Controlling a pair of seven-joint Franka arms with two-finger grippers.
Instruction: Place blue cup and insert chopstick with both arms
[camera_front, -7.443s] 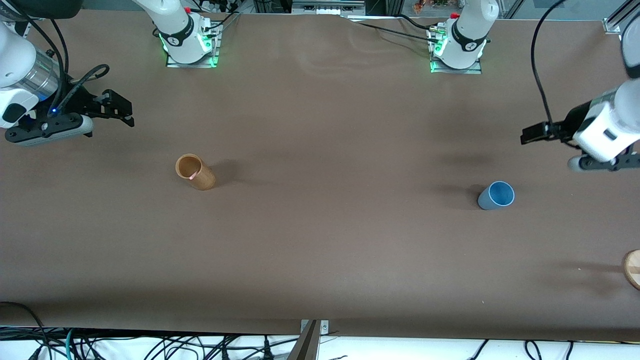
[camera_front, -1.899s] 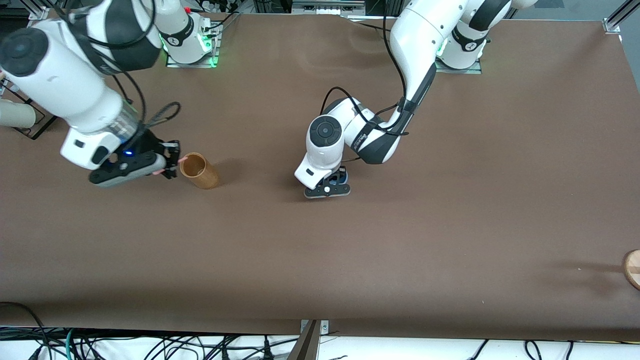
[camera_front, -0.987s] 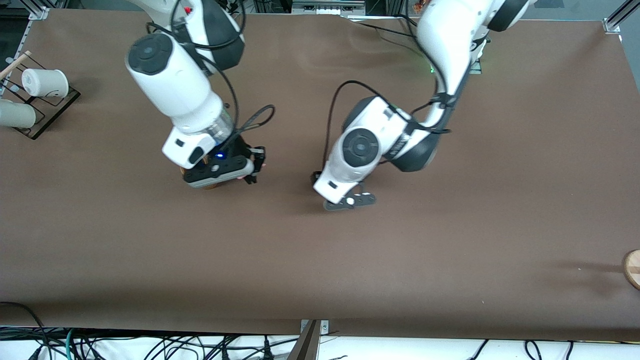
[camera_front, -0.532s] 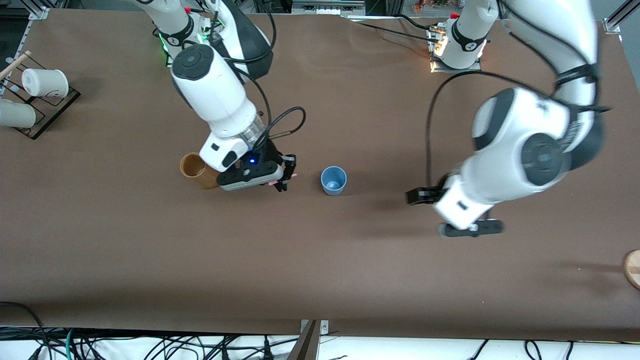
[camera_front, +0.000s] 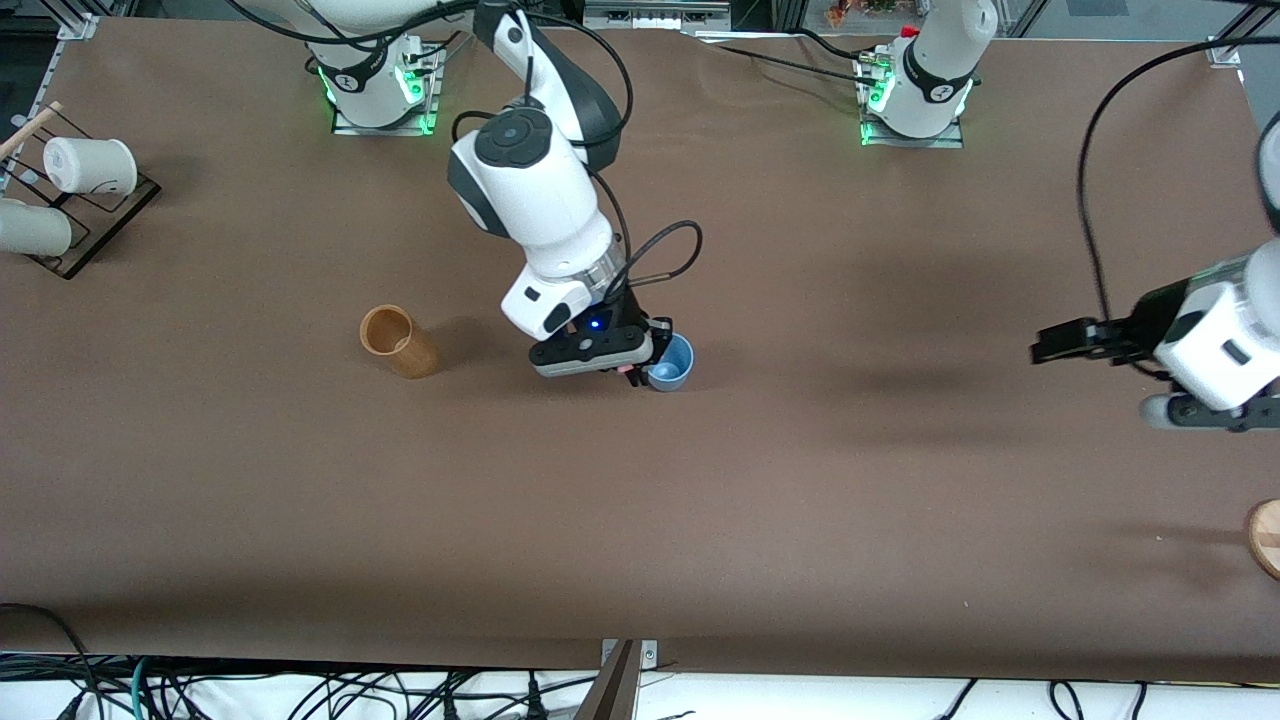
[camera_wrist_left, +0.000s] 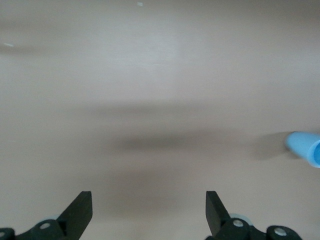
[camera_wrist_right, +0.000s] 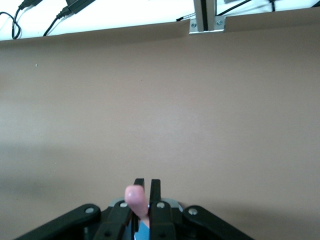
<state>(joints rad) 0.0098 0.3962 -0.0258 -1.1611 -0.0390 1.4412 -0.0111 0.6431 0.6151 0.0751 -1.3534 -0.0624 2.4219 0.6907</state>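
The blue cup (camera_front: 677, 363) stands upright near the middle of the table. My right gripper (camera_front: 640, 368) is over its rim, on the side toward the right arm's end, and partly covers it. It is shut on the pink chopstick (camera_wrist_right: 135, 198), whose end sticks up between the fingers in the right wrist view, with a bit of the blue cup (camera_wrist_right: 145, 233) below it. My left gripper (camera_front: 1046, 348) is open and empty, up in the air at the left arm's end of the table. Its wrist view shows the blue cup (camera_wrist_left: 305, 148) far off at the edge.
A tan wooden cup (camera_front: 396, 342) stands toward the right arm's end from the blue cup. A dark rack (camera_front: 75, 255) with white cups (camera_front: 88, 165) sits at that end's corner by the bases. A round wooden piece (camera_front: 1266, 536) lies at the left arm's end.
My right gripper has moved with the chopstick from beside the tan cup to over the blue cup. My left arm has drawn back toward its end of the table.
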